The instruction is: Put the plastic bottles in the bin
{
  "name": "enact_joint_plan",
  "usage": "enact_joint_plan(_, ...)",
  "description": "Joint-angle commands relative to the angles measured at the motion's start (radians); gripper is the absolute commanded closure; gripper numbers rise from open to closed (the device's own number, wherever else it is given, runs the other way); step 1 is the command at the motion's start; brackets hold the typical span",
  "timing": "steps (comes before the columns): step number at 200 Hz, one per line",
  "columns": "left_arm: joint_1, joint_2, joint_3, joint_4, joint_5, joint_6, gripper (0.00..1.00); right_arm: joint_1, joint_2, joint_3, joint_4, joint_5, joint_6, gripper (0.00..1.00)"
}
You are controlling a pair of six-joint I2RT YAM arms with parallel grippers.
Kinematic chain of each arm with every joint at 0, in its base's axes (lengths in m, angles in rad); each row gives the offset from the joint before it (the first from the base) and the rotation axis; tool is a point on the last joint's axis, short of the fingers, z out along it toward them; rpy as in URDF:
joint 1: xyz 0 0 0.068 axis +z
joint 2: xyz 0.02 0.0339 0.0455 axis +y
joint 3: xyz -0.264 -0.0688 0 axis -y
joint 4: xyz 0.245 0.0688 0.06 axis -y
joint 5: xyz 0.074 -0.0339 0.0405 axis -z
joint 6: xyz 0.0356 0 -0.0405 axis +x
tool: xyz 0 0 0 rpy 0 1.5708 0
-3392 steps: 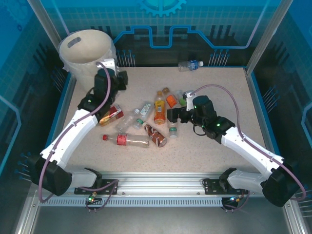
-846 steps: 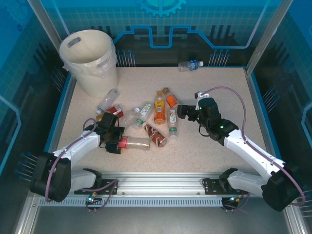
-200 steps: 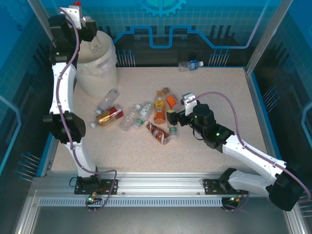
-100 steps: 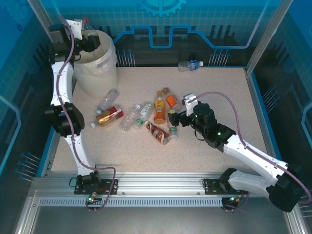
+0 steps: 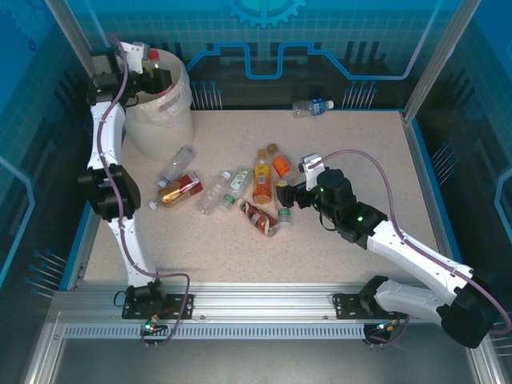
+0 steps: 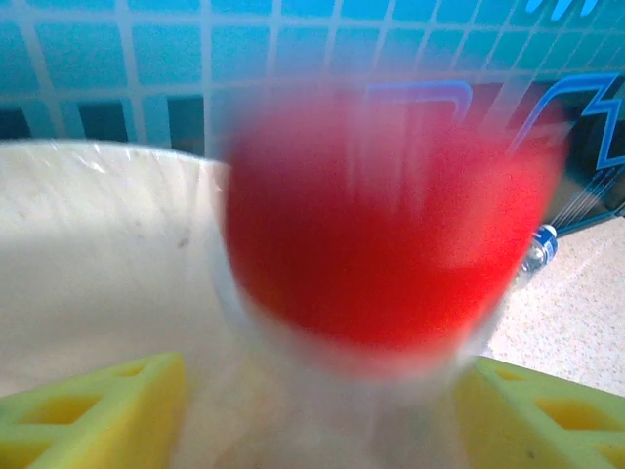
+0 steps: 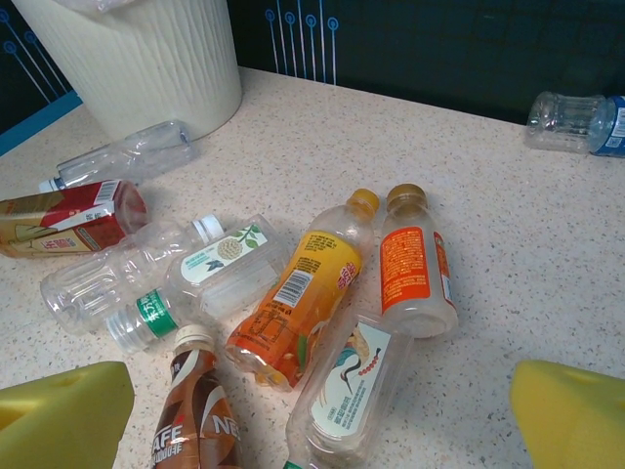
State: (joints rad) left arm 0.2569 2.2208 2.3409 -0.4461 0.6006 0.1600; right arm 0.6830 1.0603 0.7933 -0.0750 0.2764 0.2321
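Observation:
The cream-white bin [image 5: 160,112] stands at the table's back left. My left gripper [image 5: 152,76] hangs over its mouth. In the left wrist view a clear bottle with a red label [image 6: 391,215] is smeared by motion between the yellow fingers [image 6: 88,410], which stand apart from it above the bin's inside [image 6: 88,254]. Several plastic bottles [image 5: 260,180] lie in a heap mid-table. My right gripper [image 5: 282,196] hovers open just over them, above a clear crane-label bottle [image 7: 356,386], an orange-yellow one [image 7: 303,293] and an orange-label one [image 7: 415,264].
A brown coffee bottle [image 7: 195,420] lies at the front of the heap; two green-label clear bottles [image 7: 225,259], a red-gold one [image 7: 68,215] and a clear one [image 7: 127,156] lie left of the heap towards the bin [image 7: 146,59]. A blue-label bottle [image 5: 312,106] lies alone at the back wall.
My left gripper has come over the bin's mouth and its jaws have widened, so the red-label bottle is slipping out. The right arm has barely shifted.

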Motion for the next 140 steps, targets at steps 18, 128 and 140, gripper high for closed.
enact_joint_plan(18,-0.02,0.018,0.068,-0.031,-0.004,-0.019,0.16,-0.013,0.007,0.035,-0.025,-0.008,0.025,0.0)
enact_joint_plan(128,-0.058,-0.174,-0.045,0.096,-0.231,-0.274,0.01,-0.129,0.122,0.069,-0.131,0.016,0.304,0.0)
enact_joint_plan(140,-0.07,-0.228,-0.106,0.119,-0.261,-0.292,0.01,-0.154,0.146,0.075,-0.147,-0.011,0.321,0.0)
